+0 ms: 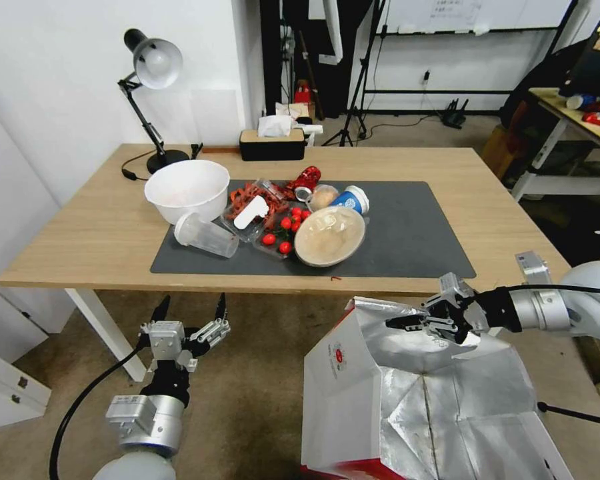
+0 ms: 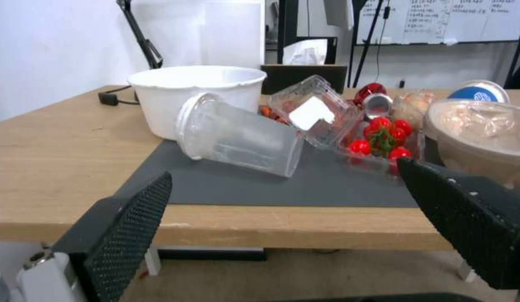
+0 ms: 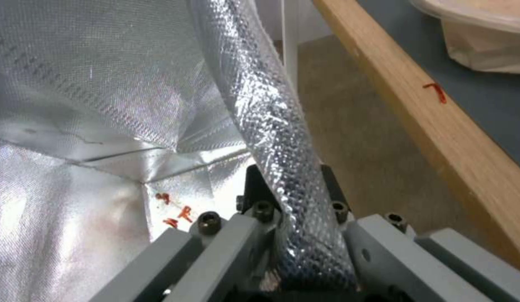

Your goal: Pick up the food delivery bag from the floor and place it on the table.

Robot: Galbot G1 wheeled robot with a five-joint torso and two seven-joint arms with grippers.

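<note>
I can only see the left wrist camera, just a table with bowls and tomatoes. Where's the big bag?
Observer: The food delivery bag stands in front of the table's near edge, on the robot's right side.
Operator: Is anything holding it?
Observer: Yes. The right hand is shut on its foil-lined rim.
Operator: Is there food inside?
Observer: In the right wrist view, a few small red scraps lie on the foil inside. I see nothing else in there.

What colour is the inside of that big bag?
Shiny silver foil inside the bag, clearest in the right wrist view.
</note>
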